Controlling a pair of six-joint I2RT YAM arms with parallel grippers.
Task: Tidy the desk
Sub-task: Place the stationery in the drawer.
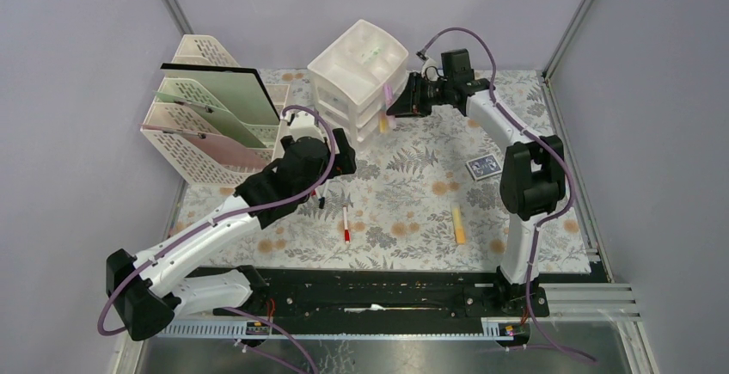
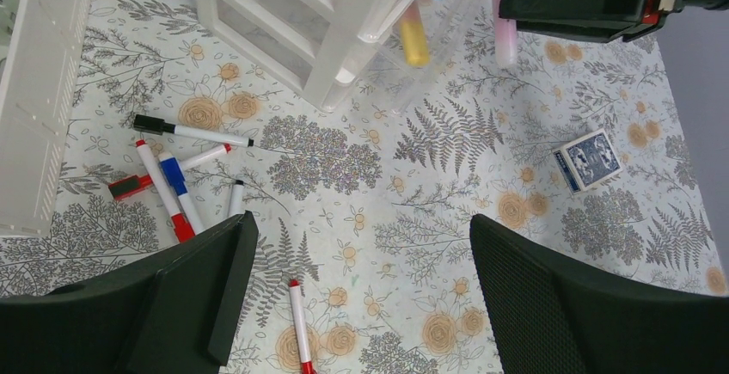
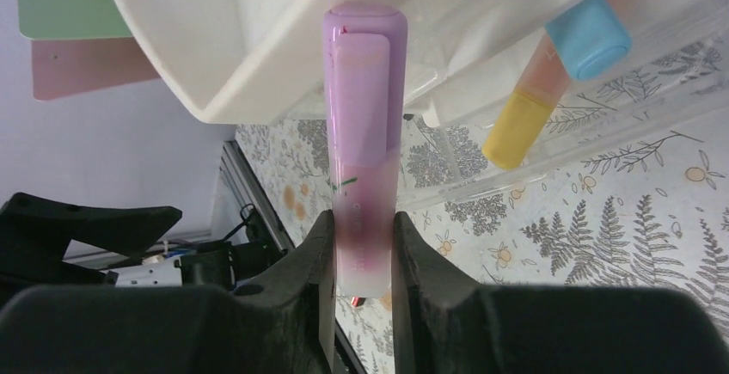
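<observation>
Right tool (image 3: 362, 219) pinches one pink highlighter (image 3: 361, 90) at the open drawer of the drawer unit (image 1: 357, 73). Left tool (image 2: 359, 254) hangs wide and empty above the tabletop (image 1: 413, 193), which lies under both arms. The highlighter could catch the drawer rim and twist loose. Counted: two drawer highlighters (image 3: 520, 125), one orange highlighter (image 1: 458, 223), six markers (image 2: 176, 189), one card deck (image 2: 588, 159), one file rack (image 1: 211, 125).

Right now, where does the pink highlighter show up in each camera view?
Top external: pink highlighter upper centre, in the right end effector, beside the white drawer unit.
Left wrist: highlighter at the top edge, right of centre.
Right wrist: highlighter at centre, upright between the fingers.
Shared landmark: the white drawer unit.
</observation>
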